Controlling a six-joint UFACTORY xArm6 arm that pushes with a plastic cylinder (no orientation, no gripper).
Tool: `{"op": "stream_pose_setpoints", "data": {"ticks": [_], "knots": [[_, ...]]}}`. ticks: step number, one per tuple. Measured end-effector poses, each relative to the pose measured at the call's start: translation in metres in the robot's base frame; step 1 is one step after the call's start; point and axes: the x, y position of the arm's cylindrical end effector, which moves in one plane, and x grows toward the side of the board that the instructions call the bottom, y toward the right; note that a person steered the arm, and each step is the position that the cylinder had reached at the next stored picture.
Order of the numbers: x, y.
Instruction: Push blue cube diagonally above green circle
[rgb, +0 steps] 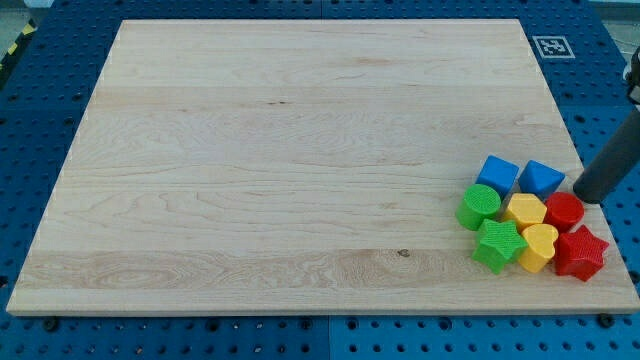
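Blue cube (497, 173), light and likely slippery, sat at one o'clock of your green circle (479, 206); my tip (583, 194) touched nothing.

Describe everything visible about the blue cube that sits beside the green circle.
The blue cube is a small solid block, matte blue, apparently painted wood or plastic. It rests flat on the wooden board near the view's right edge, at the top left of the cluster, turned so a corner faces the camera. The green circle touches it from below left, the yellow block seems to meet it below right, and a second blue block sits close on its right. My tip is farther right, not touching it.
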Motion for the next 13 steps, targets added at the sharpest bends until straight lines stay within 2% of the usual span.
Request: {"op": "stream_pose_setpoints", "data": {"ticks": [2,5,9,13], "knots": [[-0.009,-0.059],[-0.010,-0.076],[-0.035,-0.165],[-0.030,-0.186]]}}
